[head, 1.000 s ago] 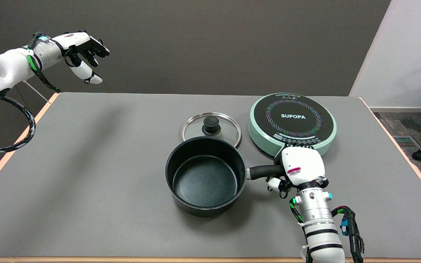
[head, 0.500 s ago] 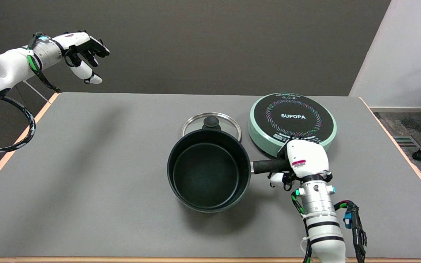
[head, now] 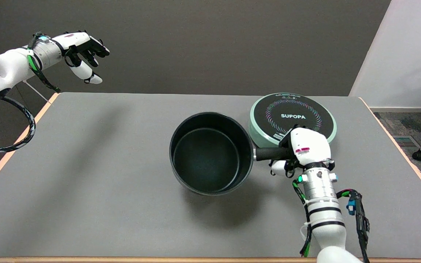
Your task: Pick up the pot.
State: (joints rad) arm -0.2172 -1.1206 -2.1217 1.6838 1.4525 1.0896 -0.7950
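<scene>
The black pot [head: 210, 153] hangs in the air above the grey table [head: 104, 164], its dark shadow spread on the mat below and to the right of it. My right hand [head: 305, 150] grips the pot's black handle [head: 270, 153], which sticks out to the right of the pot. The pot's open mouth faces up toward the camera and nothing is inside it. The pot hides the glass lid that lay behind it.
A round mint-green SUPOPA induction cooker [head: 292, 118] stands just behind my right hand and to the right of the pot. The idle left hand [head: 82, 49] hangs in the air at the upper left. The table's orange edges run along the left and right sides.
My right hand has lifted the pot off the table; pot and hand have risen in the picture. The raised pot now covers the glass lid behind it.
</scene>
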